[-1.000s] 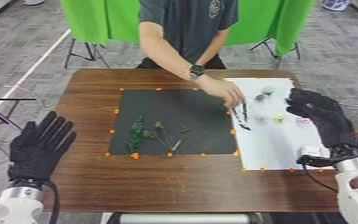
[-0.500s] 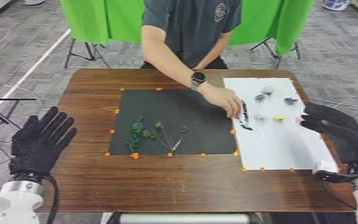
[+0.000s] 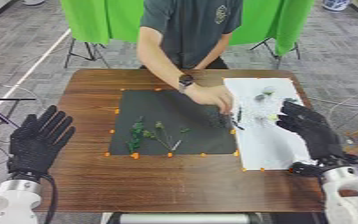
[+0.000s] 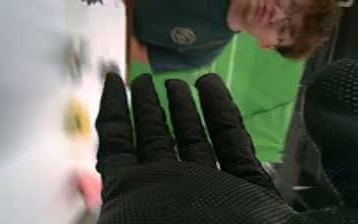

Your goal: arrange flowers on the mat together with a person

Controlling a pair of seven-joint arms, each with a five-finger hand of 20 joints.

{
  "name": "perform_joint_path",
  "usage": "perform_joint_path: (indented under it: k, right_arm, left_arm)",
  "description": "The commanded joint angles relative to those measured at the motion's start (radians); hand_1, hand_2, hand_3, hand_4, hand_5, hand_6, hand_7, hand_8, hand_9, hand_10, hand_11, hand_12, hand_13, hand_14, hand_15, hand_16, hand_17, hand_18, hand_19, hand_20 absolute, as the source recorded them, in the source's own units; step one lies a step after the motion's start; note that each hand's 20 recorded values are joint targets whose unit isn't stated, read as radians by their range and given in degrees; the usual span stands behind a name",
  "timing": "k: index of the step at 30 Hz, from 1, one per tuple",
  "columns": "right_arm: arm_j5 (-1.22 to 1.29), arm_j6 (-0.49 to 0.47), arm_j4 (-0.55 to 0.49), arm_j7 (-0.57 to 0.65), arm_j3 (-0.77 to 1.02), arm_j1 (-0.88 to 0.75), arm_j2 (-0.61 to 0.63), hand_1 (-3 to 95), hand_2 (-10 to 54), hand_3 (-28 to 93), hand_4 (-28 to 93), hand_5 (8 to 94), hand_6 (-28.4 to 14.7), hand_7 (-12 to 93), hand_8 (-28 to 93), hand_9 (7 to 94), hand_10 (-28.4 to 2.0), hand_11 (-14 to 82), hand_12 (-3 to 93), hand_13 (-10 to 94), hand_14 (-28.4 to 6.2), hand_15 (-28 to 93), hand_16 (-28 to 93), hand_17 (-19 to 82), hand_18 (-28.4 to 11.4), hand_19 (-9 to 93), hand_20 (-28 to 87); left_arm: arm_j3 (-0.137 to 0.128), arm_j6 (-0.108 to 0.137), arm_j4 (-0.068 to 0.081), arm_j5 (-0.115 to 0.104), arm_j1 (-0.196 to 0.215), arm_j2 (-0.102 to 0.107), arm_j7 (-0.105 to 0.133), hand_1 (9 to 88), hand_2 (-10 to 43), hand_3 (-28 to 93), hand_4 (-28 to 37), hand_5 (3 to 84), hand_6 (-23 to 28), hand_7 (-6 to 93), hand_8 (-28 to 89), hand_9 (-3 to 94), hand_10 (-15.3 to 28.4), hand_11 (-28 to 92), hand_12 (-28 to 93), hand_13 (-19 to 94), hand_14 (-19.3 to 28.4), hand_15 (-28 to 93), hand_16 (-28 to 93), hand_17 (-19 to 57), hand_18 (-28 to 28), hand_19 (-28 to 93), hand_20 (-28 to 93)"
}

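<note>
On the black mat, left of centre, lie green stems and thinner sprigs. A person's hand is over the line where the mat meets the white sheet, with a dark stem just below it. Small flower heads, one greenish and one yellow, are on the sheet. My right hand hangs over the sheet's right part with straight fingers; in the right wrist view the right hand is open, near a yellow flower and a pink one. My left hand is open left of the mat.
Orange tape bits mark the edges of mat and sheet. The brown table extends around them. A person sits at its far side, and a green cloth hangs behind.
The person's hand has shifted left from the sheet toward the mat. My right hand moved right and lower, then came back left over the sheet. My left hand stays in place.
</note>
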Motion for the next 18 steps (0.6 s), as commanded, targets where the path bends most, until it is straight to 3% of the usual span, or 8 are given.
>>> perform_joint_path:
  k: [1,11,18]
  right_arm:
    - [-0.048,0.129,-0.008,-0.009,-0.101,0.035,0.238,19.9,-1.5,85,-25,36.2,-7.4,19,-13,33.6,-16.3,11.2,15.8,28,-15.2,21,17,10,-17.6,42,15]
    - [-0.051,0.134,-0.009,-0.016,-0.065,0.03,0.246,19.7,-1.7,85,-24,35.9,-7.4,19,-13,33.1,-16.1,11.4,15.8,27,-15.3,22,17,9,-17.7,44,14]
    - [-0.08,0.153,-0.012,0.0,-0.099,0.05,0.254,19.8,-2.0,85,-24,35.9,-7.4,20,-14,33.1,-15.9,11.5,15.7,27,-15.2,22,17,8,-17.8,44,13]
  left_arm:
    - [-0.003,-0.005,-0.003,0.005,0.023,-0.008,-0.003,29.8,10.1,73,-28.2,44.3,6.8,10.2,-9,39.5,13.0,13,9,31,12.8,16,-3,-1.9,12.6,24,12]
    - [0.005,-0.005,0.002,0.004,0.015,-0.016,-0.005,29.8,10.1,73,-28.2,44.3,6.9,10.1,-9,39.5,13.1,13,9,31,12.9,16,-3,-2.0,12.6,24,13]
    - [0.0,-0.004,-0.004,0.003,0.023,-0.02,0.0,29.9,10.1,73,-28.2,44.3,6.9,10.1,-9,39.5,13.1,13,9,31,12.9,16,-3,-2.0,12.6,24,12]
